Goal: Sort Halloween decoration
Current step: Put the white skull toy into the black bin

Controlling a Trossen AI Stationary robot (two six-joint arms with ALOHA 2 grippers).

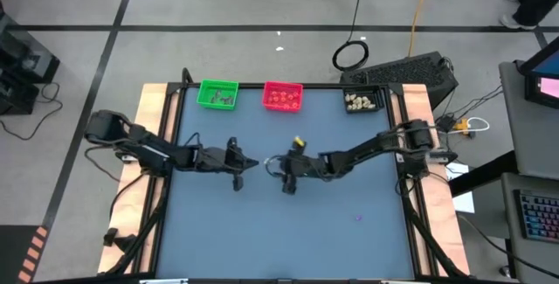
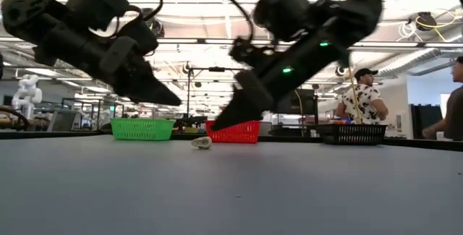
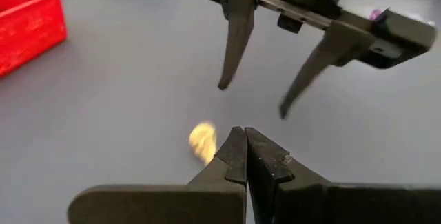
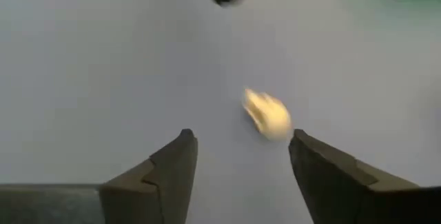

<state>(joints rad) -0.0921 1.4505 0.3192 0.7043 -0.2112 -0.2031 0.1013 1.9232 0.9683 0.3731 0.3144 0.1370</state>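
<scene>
Right claw open over a stray cream trinket, mid-table.

High view: both dark arms meet near the table's middle; the small cream-white plastic trinket (image 1: 265, 163) lies between the left gripper (image 1: 254, 164) and the right gripper (image 1: 273, 165).
Low view: it rests on the grey table (image 2: 231, 191), below both claws, untouched.
Left wrist view: the left claw is pinched shut and empty.
Right wrist view: the right gripper (image 4: 241, 148) stands wide, holding nothing; the trinket sits just ahead, toward one finger, so this arm looks better placed. Its long axis I cannot tell.
</scene>
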